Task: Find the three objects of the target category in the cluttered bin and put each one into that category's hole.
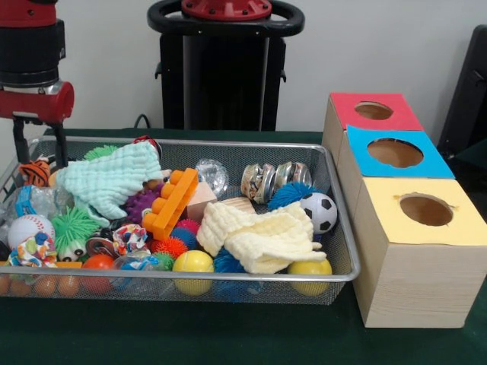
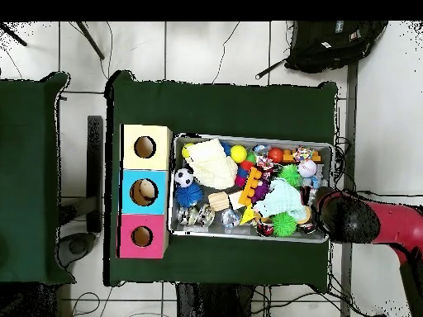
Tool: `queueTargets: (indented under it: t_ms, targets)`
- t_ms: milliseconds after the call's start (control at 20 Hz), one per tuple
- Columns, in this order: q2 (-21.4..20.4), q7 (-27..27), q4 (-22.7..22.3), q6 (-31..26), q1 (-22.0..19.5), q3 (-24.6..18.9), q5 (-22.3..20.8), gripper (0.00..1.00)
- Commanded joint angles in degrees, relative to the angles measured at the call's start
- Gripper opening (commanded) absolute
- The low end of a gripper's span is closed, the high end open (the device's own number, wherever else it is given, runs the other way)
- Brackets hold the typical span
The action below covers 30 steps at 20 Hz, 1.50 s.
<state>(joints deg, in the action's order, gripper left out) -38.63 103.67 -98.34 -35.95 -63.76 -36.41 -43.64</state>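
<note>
The red and black robot gripper (image 1: 39,152) hangs over the far left corner of the silver wire mesh bin (image 1: 344,258), I think to dig there, and its two thin black jaws stand mostly open with nothing between them. The toys lie mixed in the bin on the green surface (image 1: 228,334). The wooden box with three round holes (image 1: 415,251) sits just right of it, its long side running near to far and its holes facing up.
</note>
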Motion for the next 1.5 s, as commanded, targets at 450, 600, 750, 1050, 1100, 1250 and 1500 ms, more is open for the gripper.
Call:
queueTargets:
  t_ms: [450, 600, 750, 1050, 1100, 1250, 1500]
  targets:
    - [-1.02, -8.34, -1.01, 0.34, 0.93, 0.48, -4.11, 1.0]
    - [-1.18, -8.32, -1.42, 0.81, 0.81, 0.61, -4.49, 1.0]
    - [-0.94, -8.79, -1.43, 0.67, 0.75, 0.82, -4.94, 1.0]
    - [-0.58, -7.62, -1.52, 0.8, 1.69, 2.08, -6.05, 1.0]
    - [-0.51, -7.29, -1.5, 0.92, 1.84, 2.29, -6.19, 1.0]
    - [-0.51, -5.87, -1.94, 1.67, 2.43, 3.22, -6.75, 1.0]
    - [0.3, -4.71, -2.39, 3.14, 2.88, 4.46, -7.7, 1.0]
